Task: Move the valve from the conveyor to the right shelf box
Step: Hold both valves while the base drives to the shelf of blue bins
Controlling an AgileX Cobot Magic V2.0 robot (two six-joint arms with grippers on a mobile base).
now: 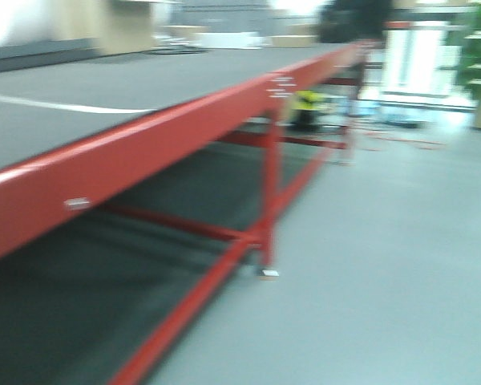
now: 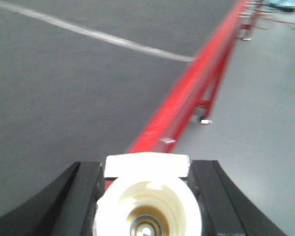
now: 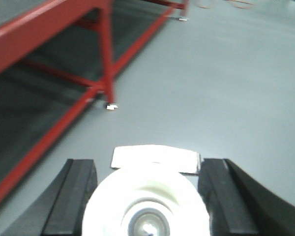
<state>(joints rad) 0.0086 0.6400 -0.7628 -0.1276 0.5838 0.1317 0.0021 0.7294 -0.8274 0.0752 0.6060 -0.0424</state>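
Observation:
In the left wrist view my left gripper (image 2: 147, 169) is shut on a cream-white round valve (image 2: 147, 204). Its black fingers (image 2: 86, 196) press the valve from both sides, above the edge of the red-framed conveyor. In the right wrist view my right gripper (image 3: 155, 167) is shut on a second white round valve (image 3: 147, 206), held over the grey floor beside the conveyor. The shelf box is out of view. Neither gripper shows in the blurred front view.
A long red-framed conveyor (image 1: 144, 152) with a grey top and a white line (image 1: 64, 104) runs along the left. Its red leg (image 1: 268, 192) and cross braces stand on the grey floor (image 1: 401, 265). A yellow object (image 1: 307, 102) and a plant (image 1: 479, 56) are far off.

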